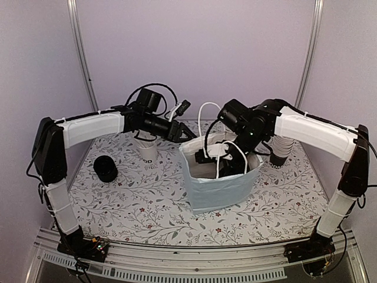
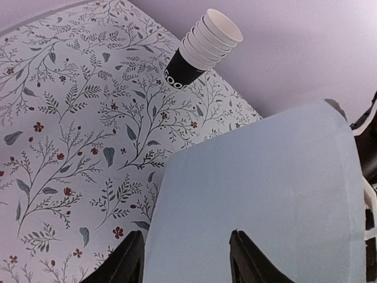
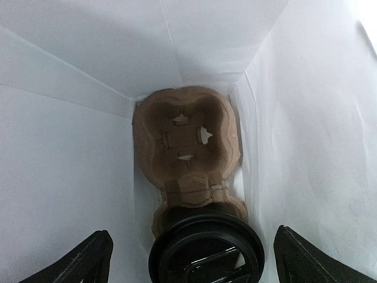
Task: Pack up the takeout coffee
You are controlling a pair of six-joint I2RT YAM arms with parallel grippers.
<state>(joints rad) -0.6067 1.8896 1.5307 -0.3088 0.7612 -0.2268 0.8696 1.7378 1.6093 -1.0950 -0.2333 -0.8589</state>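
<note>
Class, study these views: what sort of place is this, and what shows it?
Probably a robotics lab cell staged for takeout packing: two arms bolted to a cloth-covered table, plain walls, a paper bag holding a cup carrier.

The paper bag (image 1: 219, 186) stands at the centre of the top view on the table (image 1: 147, 212). A single cup (image 1: 147, 151) is to its upper left, a short cylinder (image 1: 106, 169) is further left at mid-height, and a stack of cups (image 1: 280, 154) is just to its upper right. In the right wrist view the cup carrier (image 3: 185, 138) lies on the bag's bottom, reaching from mid-frame to the lower edge, with a lidded cup (image 3: 206, 253) seated in its lower hole.
</note>
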